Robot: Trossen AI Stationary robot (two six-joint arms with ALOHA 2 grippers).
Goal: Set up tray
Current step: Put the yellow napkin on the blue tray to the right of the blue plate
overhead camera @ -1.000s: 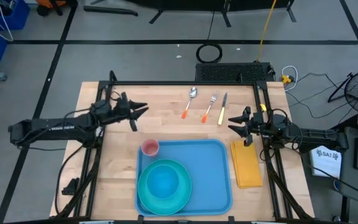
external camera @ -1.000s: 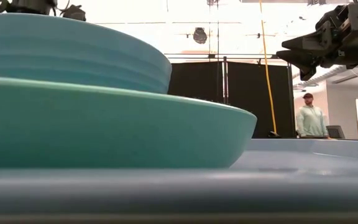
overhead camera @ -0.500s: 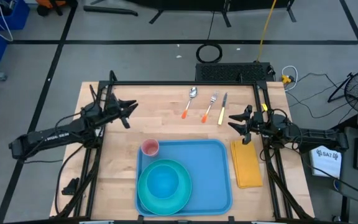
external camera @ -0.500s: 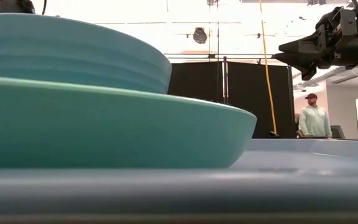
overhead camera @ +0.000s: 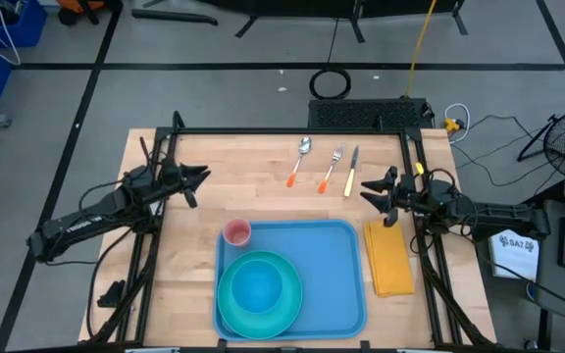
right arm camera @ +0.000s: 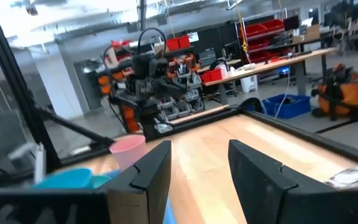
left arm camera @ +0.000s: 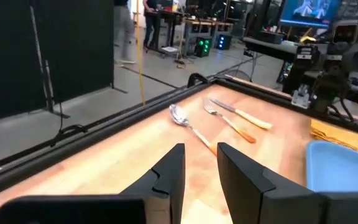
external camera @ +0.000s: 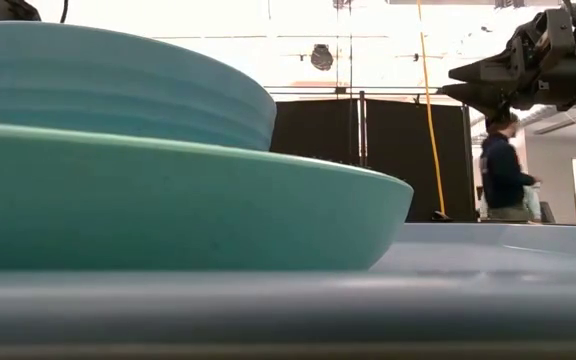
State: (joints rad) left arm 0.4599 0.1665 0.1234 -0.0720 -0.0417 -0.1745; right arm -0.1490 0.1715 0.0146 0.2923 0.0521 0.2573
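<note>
Seen from overhead, a wooden table (overhead camera: 263, 196) filled the middle of the frame. A large flat light-blue tray (overhead camera: 336, 270) with rounded corners and a raised rim lay at lower centre. In its lower left part sat a round teal plate (overhead camera: 231, 309) holding a ribbed blue bowl (overhead camera: 258, 286). A small pink cup (overhead camera: 236, 233) stood in the tray's upper left corner. Just right of the tray, outside it, lay a flat yellow-orange napkin (overhead camera: 390, 260).

Above the tray, a spoon (overhead camera: 300, 157), a fork (overhead camera: 333, 165) and a knife (overhead camera: 351, 172) lay side by side, with metal heads and handles orange on the spoon and fork, yellow on the knife.

The left gripper (overhead camera: 196, 181) hovered at middle left, well apart from the tray, its fingers slightly parted and empty. The right gripper (overhead camera: 373, 191) hung at the napkin's upper end, fingers spread and empty.

The table-level view showed the stacked bowl (external camera: 118, 85) and plate (external camera: 168, 200) looming at left, the tray's rim (external camera: 288, 300) along the bottom, a gripper at upper right, and two people (external camera: 503, 170) in the room behind. The left wrist view showed the cutlery close up, the spoon (left arm camera: 185, 121) nearest. The right wrist view showed the cup (right arm camera: 128, 149) past its own fingers.
</note>
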